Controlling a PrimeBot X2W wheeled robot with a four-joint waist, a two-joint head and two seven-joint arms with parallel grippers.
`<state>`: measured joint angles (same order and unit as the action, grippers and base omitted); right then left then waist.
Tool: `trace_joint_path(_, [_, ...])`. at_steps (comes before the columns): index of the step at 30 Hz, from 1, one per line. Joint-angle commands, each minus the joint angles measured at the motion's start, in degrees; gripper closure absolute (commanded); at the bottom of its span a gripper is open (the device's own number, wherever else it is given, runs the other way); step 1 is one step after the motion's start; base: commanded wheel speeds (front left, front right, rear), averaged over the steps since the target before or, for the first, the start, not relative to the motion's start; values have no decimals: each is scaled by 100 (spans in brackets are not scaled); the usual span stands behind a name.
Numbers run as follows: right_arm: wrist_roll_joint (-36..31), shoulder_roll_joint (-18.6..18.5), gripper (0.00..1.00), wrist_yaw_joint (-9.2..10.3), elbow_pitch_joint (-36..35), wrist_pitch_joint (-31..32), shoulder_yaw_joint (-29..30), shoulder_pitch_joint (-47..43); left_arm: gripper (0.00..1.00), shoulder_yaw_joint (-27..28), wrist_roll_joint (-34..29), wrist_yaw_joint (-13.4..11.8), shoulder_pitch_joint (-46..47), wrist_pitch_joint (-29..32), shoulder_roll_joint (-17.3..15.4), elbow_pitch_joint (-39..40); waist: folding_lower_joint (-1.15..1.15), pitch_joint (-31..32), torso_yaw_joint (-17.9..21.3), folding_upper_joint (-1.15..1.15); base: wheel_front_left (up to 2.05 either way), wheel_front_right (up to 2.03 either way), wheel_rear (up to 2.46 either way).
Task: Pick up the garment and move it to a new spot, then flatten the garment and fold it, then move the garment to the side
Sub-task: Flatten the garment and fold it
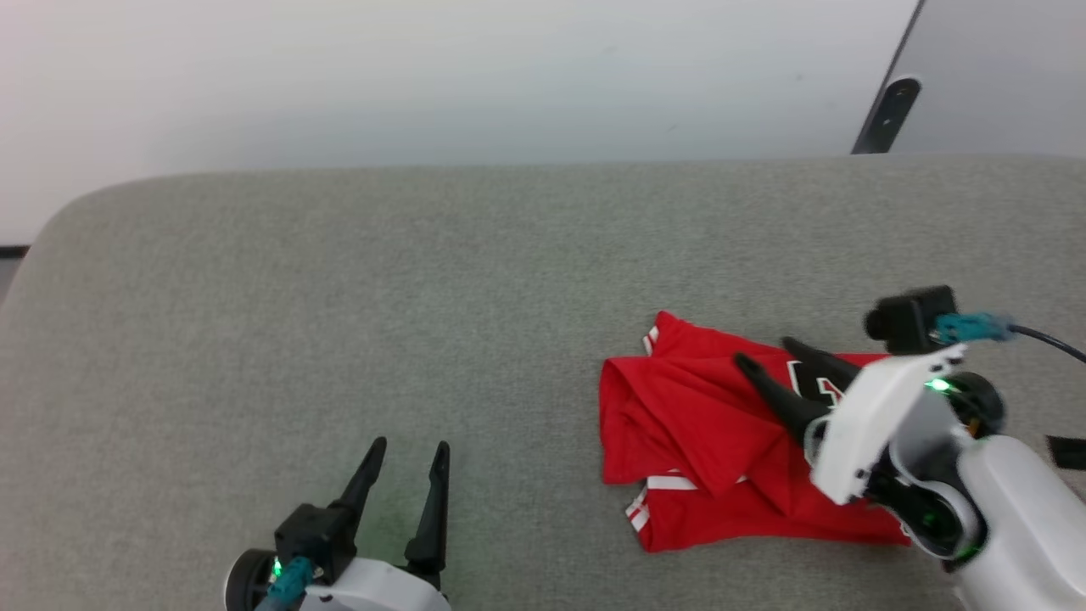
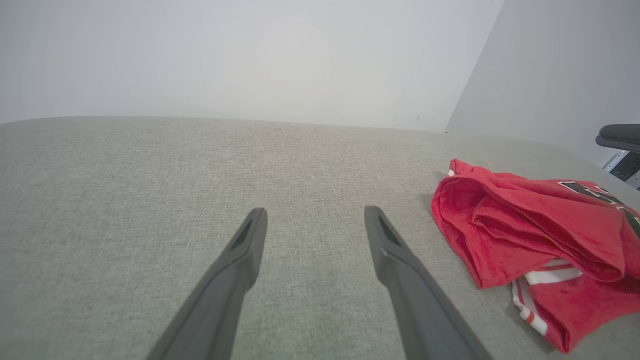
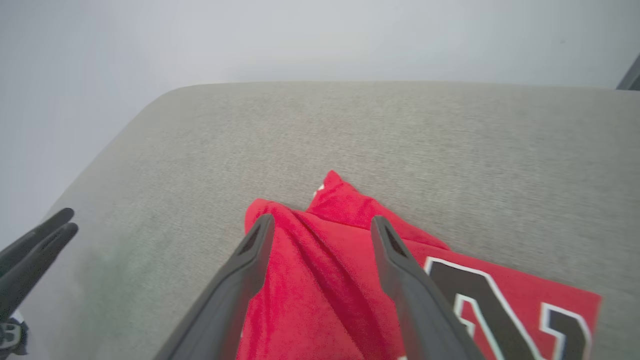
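At the lower left of your head view, the left gripper [image 1: 411, 444] rests with its two dark fingers spread wide over bare cloth, gripping nothing. To its right, in the lower right of the frame, the red jersey T-shirt [image 1: 679, 416] lies rumpled and loosely folded. White, red-striped sleeve edges show along its left side and black-and-white lettering is partly visible. Your right gripper [image 1: 768, 352] hangs over the shirt with its jaws wide apart and nothing pinched between them; you cannot tell whether the tips touch the fabric. Beyond, the grey woven padded surface [image 1: 339, 297] runs to a rounded edge. Behind it is a pale wall [image 1: 424, 68], with a dark slanted bar [image 1: 887, 114] at upper right.
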<state>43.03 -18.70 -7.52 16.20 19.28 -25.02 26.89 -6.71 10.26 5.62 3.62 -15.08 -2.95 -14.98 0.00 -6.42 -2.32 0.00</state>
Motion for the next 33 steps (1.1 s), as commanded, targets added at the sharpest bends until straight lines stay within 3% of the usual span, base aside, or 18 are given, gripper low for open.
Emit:
trace_joint_path(1, [-18,-139,0,7,5,-150,-25,-114,0,1,-27,37,82,-5,-20,-45,0,132,144,0,0,0,0])
trace_joint_path(7, [-170,-564,0,8,208,-989,75,-320,0,-5,60,107,308,-5,-150,-303,0,281,324,0,0,0,0])
trace_joint_path(17, [-48,-724,0,7,333,-2114,547,-1082,0,260,189,147,233,-5,-287,-147,0,485,537,0,0,0,0])
trace_joint_path(33, [-446,-551,0,7,-424,-2334,1400,-2511,0,684,26,-35,-1060,-4,-242,577,0,717,614,0,0,0,0])
